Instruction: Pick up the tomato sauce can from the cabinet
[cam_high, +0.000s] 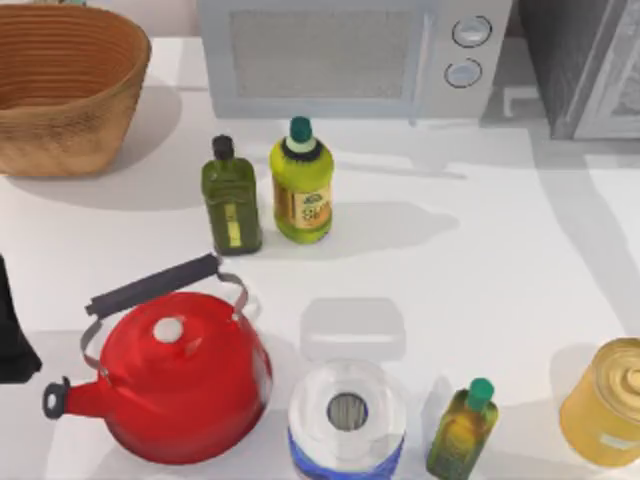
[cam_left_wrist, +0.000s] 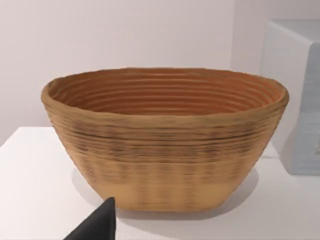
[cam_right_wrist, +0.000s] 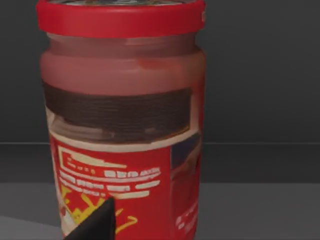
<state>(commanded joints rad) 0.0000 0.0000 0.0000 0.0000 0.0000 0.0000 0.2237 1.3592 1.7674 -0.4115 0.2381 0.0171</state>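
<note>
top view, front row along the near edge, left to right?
red kettle → white-and-blue round container → small green-capped bottle → golden-yellow can

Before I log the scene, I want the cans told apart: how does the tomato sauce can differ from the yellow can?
The tomato sauce can is red with a red rim and printed red label; the yellow can is golden-yellow. The tomato sauce can stands against dark grey cabinet walls, close before the right wrist camera; the yellow can sits on the white table at its right edge. Both stand upright.
</note>
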